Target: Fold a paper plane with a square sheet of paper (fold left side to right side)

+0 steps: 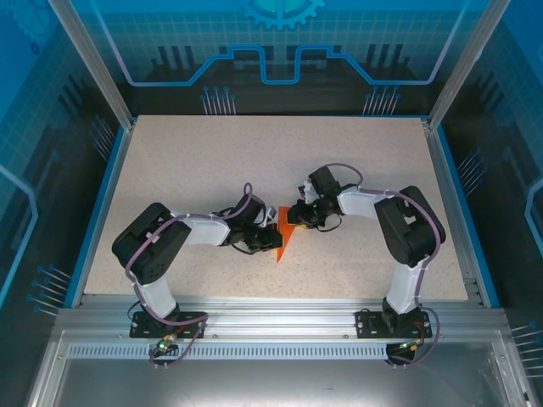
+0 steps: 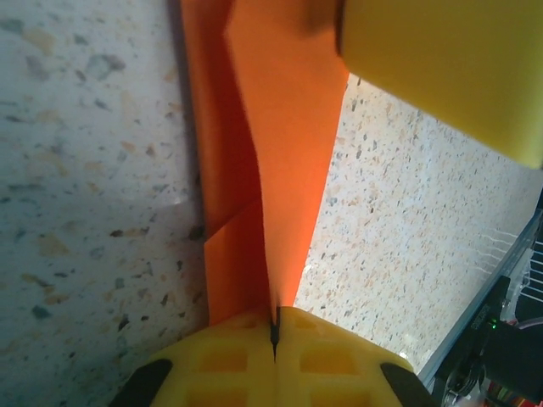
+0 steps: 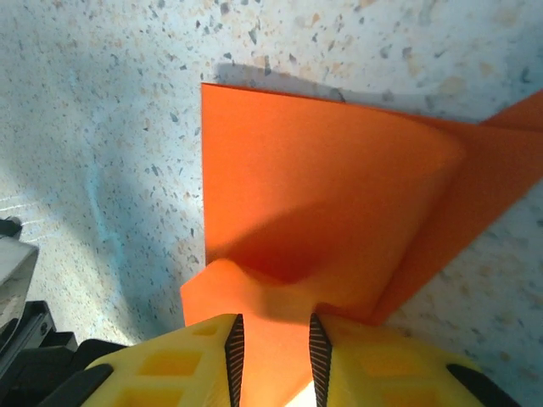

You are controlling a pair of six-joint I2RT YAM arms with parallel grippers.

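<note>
The square sheet of paper (image 1: 283, 243) lies folded at the table's middle as a bright orange wedge, its point toward the near edge. My left gripper (image 1: 269, 235) reaches it from the left. In the left wrist view the left gripper (image 2: 274, 326) is shut on a raised edge of the paper (image 2: 288, 127), whose flap stands up from the table. My right gripper (image 1: 299, 217) is at the sheet's far end. In the right wrist view the right gripper (image 3: 271, 326) has its jaws partly apart, with the paper (image 3: 322, 186) beneath and between the fingertips and a hump buckled in front of them.
The speckled table (image 1: 212, 161) has bare room all around the paper. A blue rim and metal frame posts border it. A yellow finger of the right gripper (image 2: 441, 59) hangs close over the paper's far end in the left wrist view.
</note>
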